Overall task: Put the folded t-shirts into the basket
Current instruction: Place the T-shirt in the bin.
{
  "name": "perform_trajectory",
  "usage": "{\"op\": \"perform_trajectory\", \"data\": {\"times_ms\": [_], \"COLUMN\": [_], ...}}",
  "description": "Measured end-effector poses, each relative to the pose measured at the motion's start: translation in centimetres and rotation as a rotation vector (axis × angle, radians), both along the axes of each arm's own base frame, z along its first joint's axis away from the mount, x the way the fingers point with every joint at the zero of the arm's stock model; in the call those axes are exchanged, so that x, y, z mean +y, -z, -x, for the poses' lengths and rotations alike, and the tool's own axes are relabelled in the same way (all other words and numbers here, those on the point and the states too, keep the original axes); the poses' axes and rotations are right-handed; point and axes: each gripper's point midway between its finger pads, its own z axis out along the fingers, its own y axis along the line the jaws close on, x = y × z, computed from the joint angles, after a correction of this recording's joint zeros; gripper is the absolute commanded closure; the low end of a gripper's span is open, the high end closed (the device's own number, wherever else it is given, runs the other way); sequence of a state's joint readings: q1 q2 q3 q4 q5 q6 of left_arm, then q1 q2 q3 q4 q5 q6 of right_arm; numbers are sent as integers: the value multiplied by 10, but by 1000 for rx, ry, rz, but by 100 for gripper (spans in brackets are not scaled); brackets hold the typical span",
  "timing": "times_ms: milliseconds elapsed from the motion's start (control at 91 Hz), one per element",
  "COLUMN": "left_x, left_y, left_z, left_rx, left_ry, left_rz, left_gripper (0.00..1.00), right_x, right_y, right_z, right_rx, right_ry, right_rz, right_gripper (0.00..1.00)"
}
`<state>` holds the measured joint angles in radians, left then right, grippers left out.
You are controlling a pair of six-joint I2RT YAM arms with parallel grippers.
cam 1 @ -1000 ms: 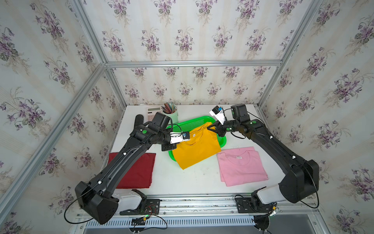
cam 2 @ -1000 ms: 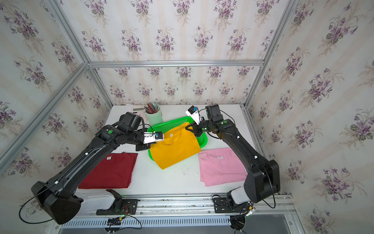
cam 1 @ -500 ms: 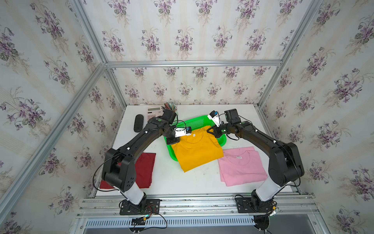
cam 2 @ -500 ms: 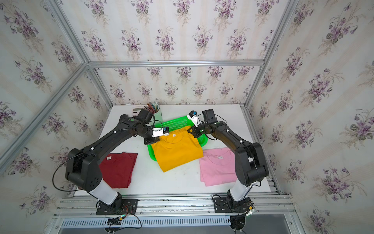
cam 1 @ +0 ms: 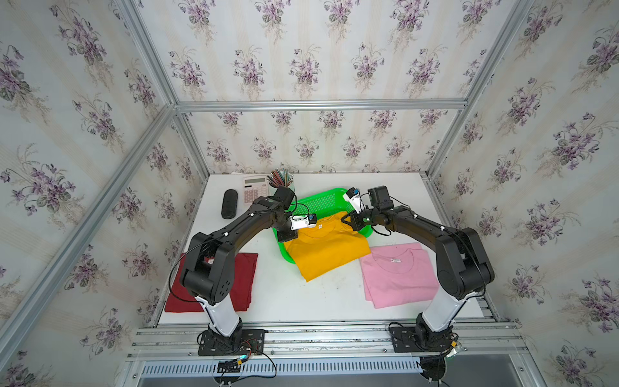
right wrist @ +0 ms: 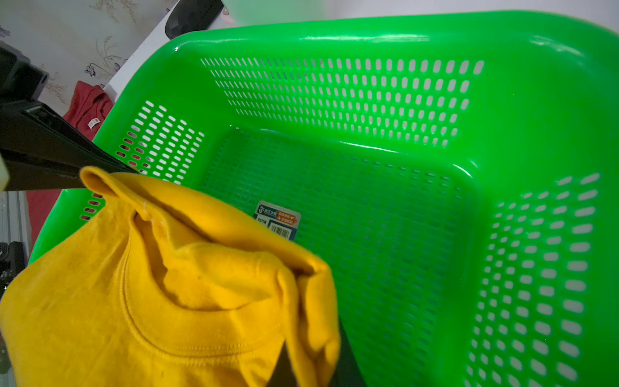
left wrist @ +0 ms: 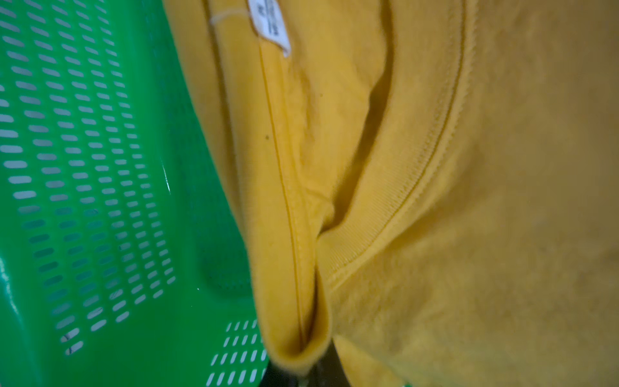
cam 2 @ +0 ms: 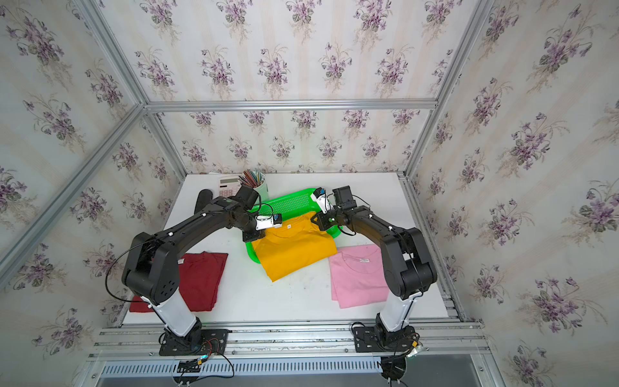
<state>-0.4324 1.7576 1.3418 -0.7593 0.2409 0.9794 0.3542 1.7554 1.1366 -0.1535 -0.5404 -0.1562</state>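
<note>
The mustard yellow t-shirt [cam 1: 325,249] [cam 2: 294,249] drapes over the near rim of the green basket [cam 1: 321,201] [cam 2: 294,201]. Its collar end is held above the basket floor and its tail lies on the table. My left gripper [cam 1: 285,235] [left wrist: 301,368] is shut on one collar corner and my right gripper [cam 1: 346,220] [right wrist: 311,368] on the other. In the right wrist view the yellow t-shirt [right wrist: 134,301] partly covers the floor sticker [right wrist: 278,219]. The dark red t-shirt [cam 1: 244,278] lies flat at the left and the light pink t-shirt [cam 1: 398,274] at the right.
Behind the basket on the left stand a pencil cup [cam 1: 283,179], a calculator [cam 1: 254,191] and a black oblong object [cam 1: 229,204]. Aluminium frame posts and papered walls close in the table on three sides.
Both grippers have lowered the yellow t-shirt's collar edge toward the basket, and both stay shut on it. The red and pink t-shirts have not moved.
</note>
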Motion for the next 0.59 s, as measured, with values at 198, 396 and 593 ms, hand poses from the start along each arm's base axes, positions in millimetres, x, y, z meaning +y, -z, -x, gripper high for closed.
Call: {"op": "perform_trajectory", "data": {"times_ms": [198, 396, 593], "left_x": [0, 0, -1], "left_y": [-4, -7, -28], "left_z": [-4, -6, -11], "left_rx": [-9, -10, -58], "left_ry": [-18, -35, -60], "left_rz": [2, 8, 39], "left_gripper": [99, 94, 93], "right_x": [4, 5, 8], "right_y": [-5, -6, -6], "right_z": [-2, -1, -4], "right_rx": [-19, -20, -24], "right_ry": [-13, -25, -39], "right_rz": [-22, -30, -40], "right_gripper": [100, 100, 100]}}
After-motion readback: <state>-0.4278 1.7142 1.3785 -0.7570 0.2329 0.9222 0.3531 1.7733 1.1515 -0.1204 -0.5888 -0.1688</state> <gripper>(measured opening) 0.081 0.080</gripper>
